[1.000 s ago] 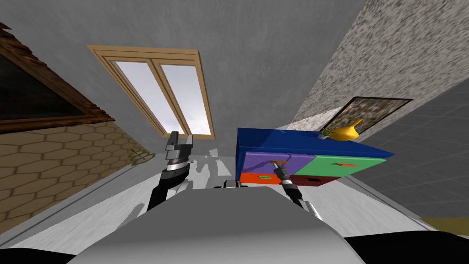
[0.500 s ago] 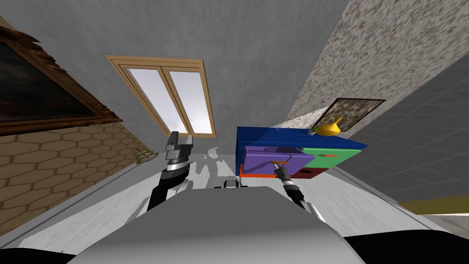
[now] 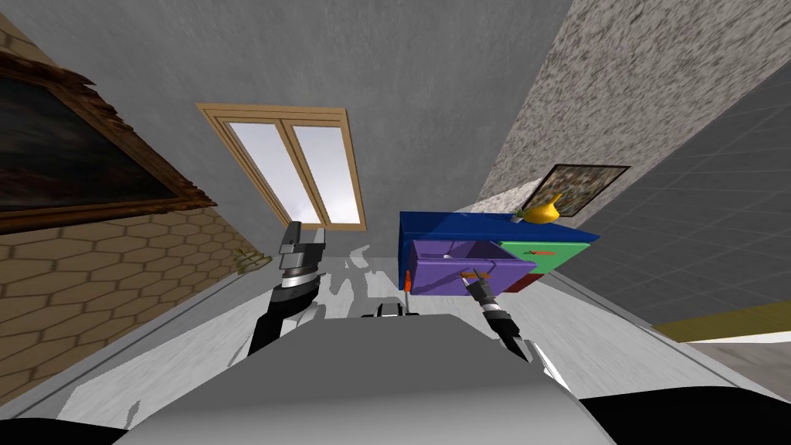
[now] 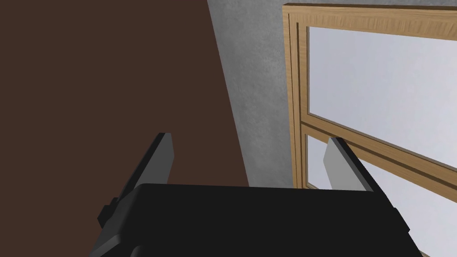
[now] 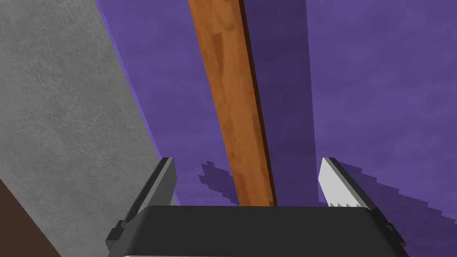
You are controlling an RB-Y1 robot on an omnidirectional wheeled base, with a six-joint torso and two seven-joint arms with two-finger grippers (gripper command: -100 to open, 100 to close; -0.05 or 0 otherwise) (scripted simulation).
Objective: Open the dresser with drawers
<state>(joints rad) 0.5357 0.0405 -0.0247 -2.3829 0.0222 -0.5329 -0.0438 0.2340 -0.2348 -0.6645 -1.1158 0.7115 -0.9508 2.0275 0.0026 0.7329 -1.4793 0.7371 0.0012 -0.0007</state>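
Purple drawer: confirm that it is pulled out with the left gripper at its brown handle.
Not the left. The purple drawer is pulled out with the right gripper at its brown handle, as the right wrist view shows; the left gripper is off to the side.

The right gripper (image 3: pixel 466 281) sits at the front of a drawer (image 3: pixel 444 270) that stands pulled out of the dresser (image 3: pixel 432 225). The drawer's handle (image 5: pixel 232 111) runs between the gripper's two fingers, touching neither. Beyond the gripper and to its right, a vase (image 3: pixel 543 211) stands on the dresser top, with a framed picture (image 3: pixel 579 188) on the wall behind. The left gripper (image 3: pixel 303 241) hangs well apart, off to the right gripper's left.
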